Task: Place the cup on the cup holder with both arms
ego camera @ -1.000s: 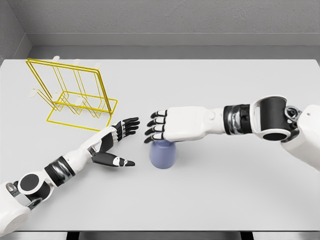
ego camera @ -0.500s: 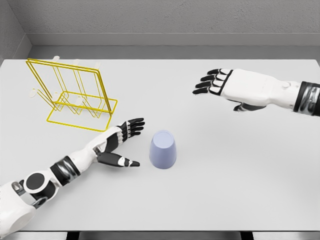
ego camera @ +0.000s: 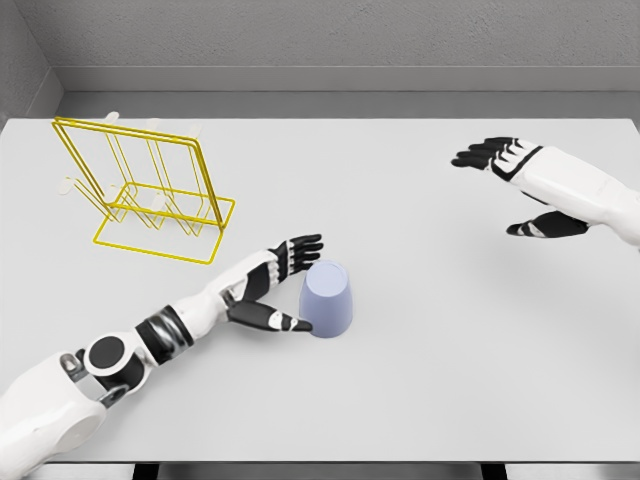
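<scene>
Both arms have smooth white shells. The left hand has a white back, black fingers with pale bands at the knuckles and a black thumb. Its forearm carries a grey-and-black ribbed wrist cuff and a round black joint cap. The right hand matches: white back, black fingers.

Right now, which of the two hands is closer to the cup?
The left hand: its open fingers flank the upside-down pale blue cup at its left side. The right hand hovers open, far off near the white table's right edge.
</scene>
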